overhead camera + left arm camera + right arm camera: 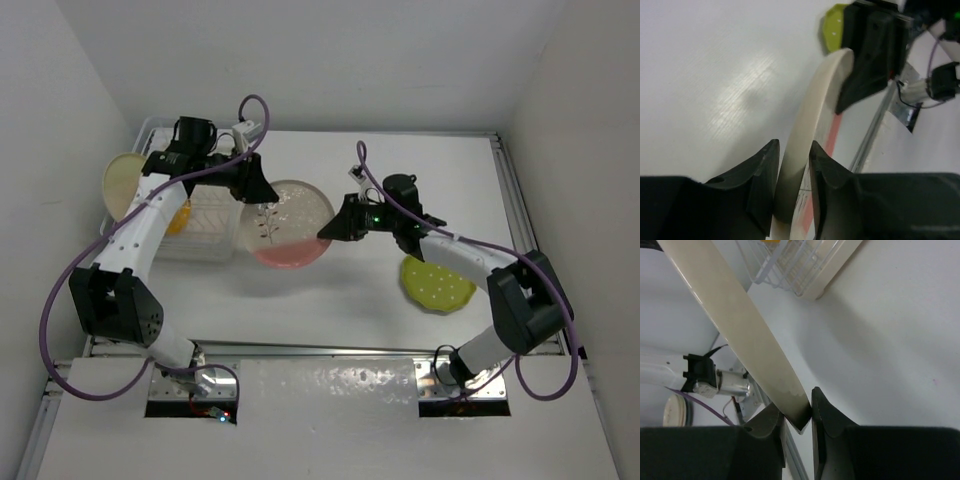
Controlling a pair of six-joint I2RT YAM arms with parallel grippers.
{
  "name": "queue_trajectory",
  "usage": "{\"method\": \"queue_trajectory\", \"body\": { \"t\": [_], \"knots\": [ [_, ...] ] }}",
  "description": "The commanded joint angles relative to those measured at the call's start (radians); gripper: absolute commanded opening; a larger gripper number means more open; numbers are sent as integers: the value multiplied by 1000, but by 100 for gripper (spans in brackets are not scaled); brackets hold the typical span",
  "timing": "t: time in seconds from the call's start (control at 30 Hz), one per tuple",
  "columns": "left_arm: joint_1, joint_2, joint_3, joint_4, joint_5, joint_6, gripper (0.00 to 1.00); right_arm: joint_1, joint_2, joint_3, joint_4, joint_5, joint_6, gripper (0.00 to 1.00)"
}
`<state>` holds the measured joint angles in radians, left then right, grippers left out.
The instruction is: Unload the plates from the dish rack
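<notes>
The left gripper (pixel 262 193) and right gripper (pixel 332 229) each clamped opposite rims of the white-and-pink plate (pixel 290 225), midway between the side edges, beside the far-left-corner dish rack (pixel 205 240); the right's seemingly shallow bite risked dropping it

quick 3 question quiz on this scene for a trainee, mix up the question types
1. Fill in: in the top view, the cream plate stands at the ___ end of the dish rack.
2. True or false: the white-and-pink plate is gripped at opposite edges by both arms' jaws at once.
3. Where is the green plate?
A. in the dish rack
B. flat on the table beside the right arm
C. stacked on the cream plate

Key: 1 left; 2 true; 3 B
</notes>
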<state>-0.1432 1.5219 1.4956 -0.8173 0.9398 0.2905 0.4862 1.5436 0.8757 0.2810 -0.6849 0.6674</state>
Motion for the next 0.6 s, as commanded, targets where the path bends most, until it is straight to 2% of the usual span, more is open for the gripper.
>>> {"method": "queue_trajectory", "body": {
  "t": [0.0, 0.03, 0.1, 0.2, 0.27, 0.33, 0.43, 0.5, 0.57],
  "knots": [
    [-18, -54, 9, 107, -105, -94, 30, 8, -63, -16, 162, 68, 136, 0],
    [-18, -52, 9, 109, -181, -97, 37, 6, -72, -30, 184, 71, 180, 0],
    [-19, -49, 8, 119, -273, -119, 40, -3, -92, -93, 304, 100, 254, 0],
    [-18, -40, 0, 133, -294, -163, 44, -11, -96, -190, 513, 142, 464, 0],
    [-18, -37, 0, 147, -291, -183, 52, -24, -89, -252, 662, 166, 536, 0],
    [-18, -35, 9, 145, -309, -188, 64, -44, -80, -300, 727, 177, 615, 0],
    [-18, -34, 40, 136, -360, -194, 78, -83, -76, -355, 800, 206, 675, 0],
    [-18, -34, 61, 130, -389, -186, 84, -107, -76, -386, 856, 235, 721, 0],
    [-18, -35, 80, 118, -406, -177, 85, -164, -74, -435, 935, 261, 758, 0]
  ]
}}
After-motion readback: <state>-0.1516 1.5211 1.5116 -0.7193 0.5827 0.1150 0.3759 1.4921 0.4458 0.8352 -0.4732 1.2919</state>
